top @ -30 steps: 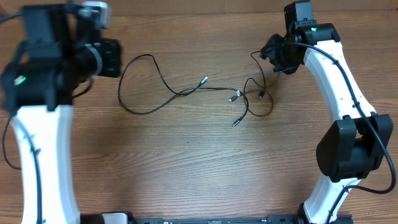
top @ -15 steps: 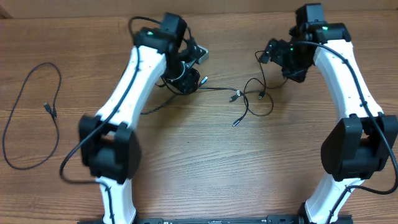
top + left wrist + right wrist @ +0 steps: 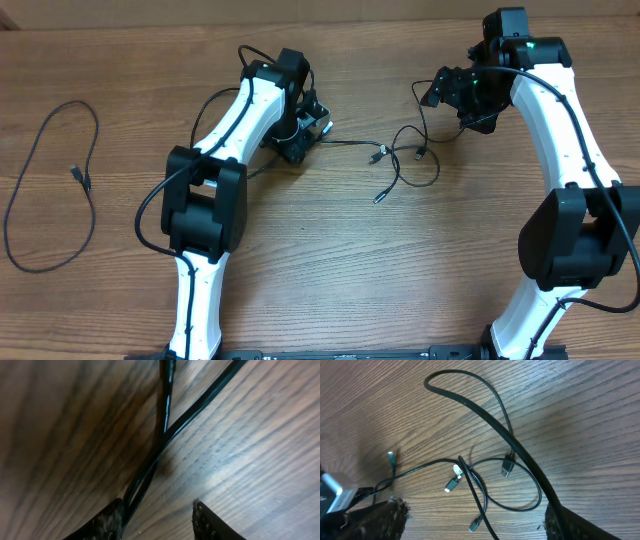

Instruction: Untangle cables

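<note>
Crossed cables point(image 3: 167, 435) are shown close up at the left wrist, by the left gripper point(image 3: 157, 520), its fingers spread. The right gripper point(image 3: 474, 507) is spread wide over the mid-table tangle point(image 3: 485, 485). Only overhead is a lone cable point(image 3: 50, 180) seen, far left on the wooden table point(image 3: 320, 270).

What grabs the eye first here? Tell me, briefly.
A tangle of thin black cables lies mid-table, silver plug tips poking out. One more cable lies alone in a loop at the far left. The left arm reaches down onto the tangle's left strand.
</note>
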